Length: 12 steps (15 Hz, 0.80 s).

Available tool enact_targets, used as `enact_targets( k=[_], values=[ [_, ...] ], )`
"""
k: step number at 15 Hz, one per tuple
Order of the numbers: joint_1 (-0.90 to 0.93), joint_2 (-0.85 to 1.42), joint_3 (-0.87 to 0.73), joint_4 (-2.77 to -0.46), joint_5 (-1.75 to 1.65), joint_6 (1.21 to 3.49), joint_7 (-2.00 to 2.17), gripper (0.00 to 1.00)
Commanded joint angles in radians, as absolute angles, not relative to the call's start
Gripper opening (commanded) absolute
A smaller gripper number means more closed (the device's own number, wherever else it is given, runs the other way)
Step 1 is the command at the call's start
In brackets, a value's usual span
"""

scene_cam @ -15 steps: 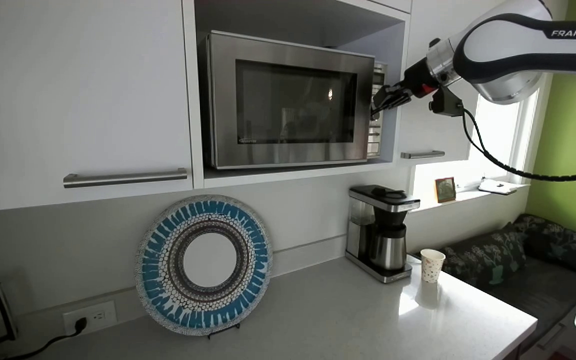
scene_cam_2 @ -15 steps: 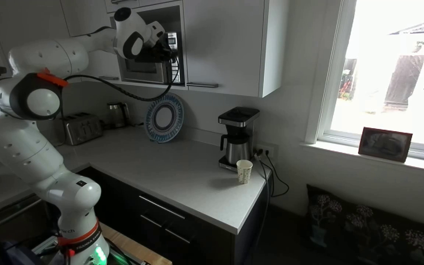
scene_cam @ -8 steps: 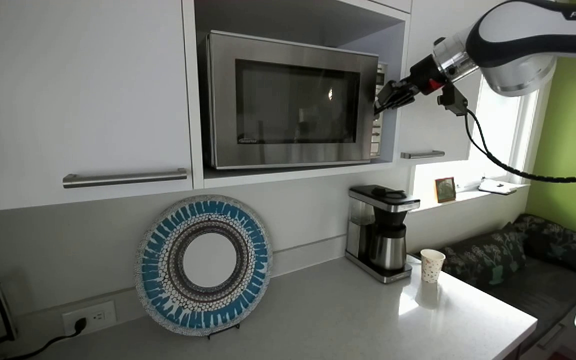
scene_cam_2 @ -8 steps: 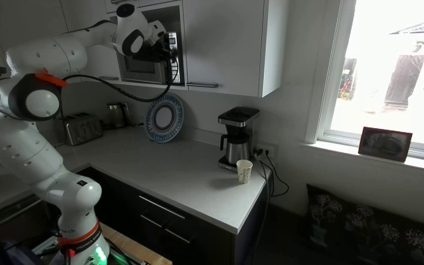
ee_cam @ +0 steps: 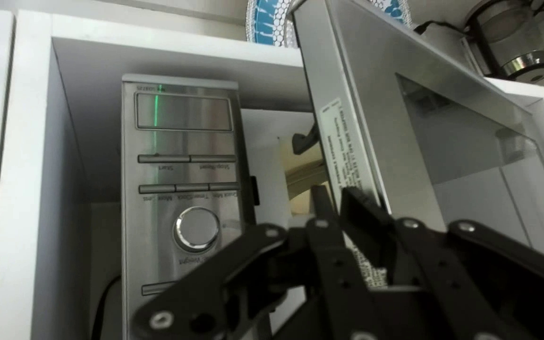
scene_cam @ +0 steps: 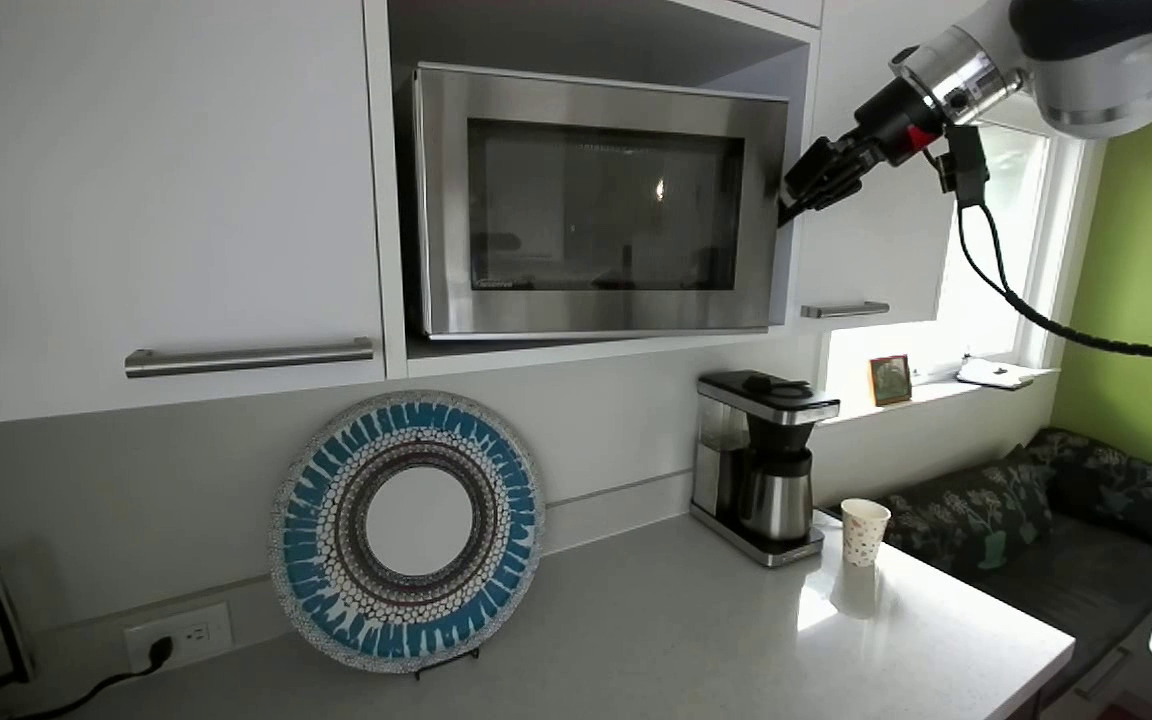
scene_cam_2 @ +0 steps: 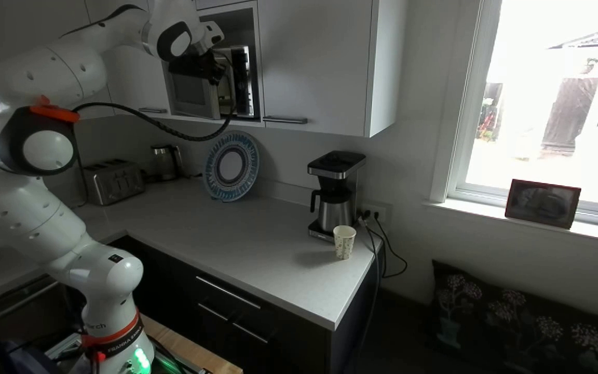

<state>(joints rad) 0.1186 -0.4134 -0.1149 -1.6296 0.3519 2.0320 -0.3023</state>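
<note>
Brushed steel fronts the microwave [scene_cam: 601, 205], and its door [ee_cam: 442, 141] stands partly open, swung out from the control panel [ee_cam: 182, 172]. My gripper [ee_cam: 338, 198] is at the door's free edge, on the panel side of the microwave. Its fingertips [ee_cam: 365, 224] stand close together, a slim gap between them; whether they have that edge pinched or merely lean against it, I cannot tell. Their linkages [ee_cam: 335, 264] hide part of the microwave's panel in the wrist view, where print on the edge label [ee_cam: 342, 141] is too small to read. Between panel and door, the microwave's pale cavity [ee_cam: 300, 165] shows only as a strip, and what lies inside is hard to make out. The blue-patterned disc [scene_cam: 411, 530] below the microwave is largely covered by the door in that view. In an exterior view my arm [scene_cam_2: 65, 75] masks some of the door, and the arm's top is cut off.
</note>
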Motion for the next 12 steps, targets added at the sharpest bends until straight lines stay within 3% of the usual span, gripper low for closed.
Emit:
enact_targets(
  k=[1,12],
  values=[
    [0.149,-0.411,-0.099,-1.570,0.401,1.934,-0.283,0.43],
    [0.128,-0.405,-0.160,-1.492,0.382,1.826,-0.395,0.43]
  ],
)
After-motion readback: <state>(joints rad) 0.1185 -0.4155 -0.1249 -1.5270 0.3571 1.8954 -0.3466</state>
